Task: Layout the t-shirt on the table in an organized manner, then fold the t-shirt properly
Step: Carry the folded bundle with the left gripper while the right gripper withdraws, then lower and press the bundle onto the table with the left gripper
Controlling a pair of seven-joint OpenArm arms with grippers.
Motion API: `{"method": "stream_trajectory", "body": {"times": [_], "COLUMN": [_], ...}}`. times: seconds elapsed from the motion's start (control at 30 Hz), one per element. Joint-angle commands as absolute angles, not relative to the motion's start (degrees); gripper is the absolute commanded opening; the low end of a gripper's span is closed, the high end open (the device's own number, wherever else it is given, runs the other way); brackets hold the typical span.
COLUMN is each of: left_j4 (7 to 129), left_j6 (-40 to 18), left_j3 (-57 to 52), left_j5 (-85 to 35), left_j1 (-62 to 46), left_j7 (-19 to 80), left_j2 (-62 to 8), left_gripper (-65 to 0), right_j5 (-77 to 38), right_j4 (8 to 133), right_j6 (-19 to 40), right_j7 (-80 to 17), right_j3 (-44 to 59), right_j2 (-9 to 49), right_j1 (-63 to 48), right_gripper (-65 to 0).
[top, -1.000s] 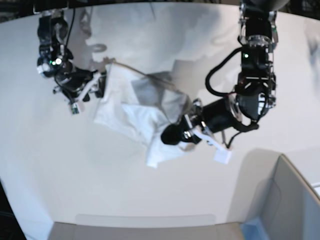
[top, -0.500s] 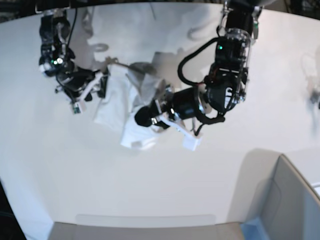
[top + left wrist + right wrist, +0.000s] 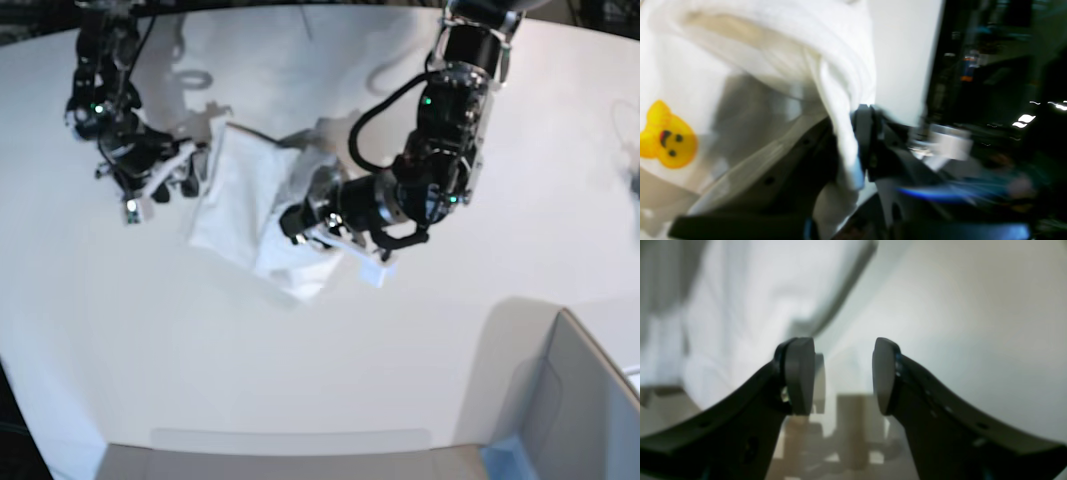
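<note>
white t-shirt point(image 3: 240, 195), bunched and partly doubled over, lying on the plain white table point(image 3: 200, 350) toward its far-left part; one edge lifted in a fold at its right. a yellow smiling bear print point(image 3: 666, 136) shows on the cloth in the left wrist view.

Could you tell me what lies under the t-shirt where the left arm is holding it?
The white table lies under the t-shirt. The left pincer is shut on a bunched fold. What lies beneath the folded layers is covered; only a yellow bear print shows on top.
</note>
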State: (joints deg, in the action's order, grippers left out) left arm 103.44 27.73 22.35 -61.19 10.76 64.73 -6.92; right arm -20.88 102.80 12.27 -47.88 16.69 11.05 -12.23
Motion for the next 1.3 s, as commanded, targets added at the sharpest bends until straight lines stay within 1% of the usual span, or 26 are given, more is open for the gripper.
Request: {"method": "stream_trajectory", "body": {"times": [0.0,0.17,0.5,0.57,0.6,0.63,0.8,1.27], "left_j4": [104.3,104.3,103.1,102.5,102.5,102.5,102.3,100.4], "left_j6": [27.3,27.3,27.3,27.3,27.3,27.3,27.3,27.3], "left_j3": [23.7,27.4,27.4,27.4,27.4,27.4,27.3,27.5], "left_j5": [-61.0,-54.5,-51.3,-50.0,-49.3,-48.7,-47.6,-47.5], "left_j1": [11.9,11.9,12.4,12.4,12.4,12.4,12.9,15.6], "left_j7": [65.5,65.5,65.5,65.2,64.3,63.3,62.0,61.5], "left_j2": [-5.5,-3.1,-3.0,-2.9,-2.7,-2.4,-2.2,-0.7], "left_gripper": [-65.0,-65.0,-65.0,-59.8,-58.3,-58.5,-64.7,-65.0], "right_j5": [-21.1,-21.1,-21.1,-21.1,-21.1,-21.1,-21.1,-21.1], "right_j4": [103.8,103.9,103.5,103.5,103.5,103.5,103.5,103.6], "right_j6": [12.5,12.5,12.5,12.5,12.5,12.5,12.5,12.5], "right_j7": [-46.9,-47.0,-47.1,-47.1,-47.1,-47.1,-47.1,-47.1], "right_j3": [17.8,19.6,27.3,28.2,28.6,28.9,28.8,28.9], "right_j2": [11.6,11.7,11.6,11.6,11.6,11.6,11.6,11.6], "right_j1": [-11.6,-11.6,-12.8,-12.9,-12.9,-12.9,-14.0,-14.8], "right_gripper": [-36.0,-36.0,-36.0,-36.0,-36.0,-36.0,-36.0,-36.0]}}
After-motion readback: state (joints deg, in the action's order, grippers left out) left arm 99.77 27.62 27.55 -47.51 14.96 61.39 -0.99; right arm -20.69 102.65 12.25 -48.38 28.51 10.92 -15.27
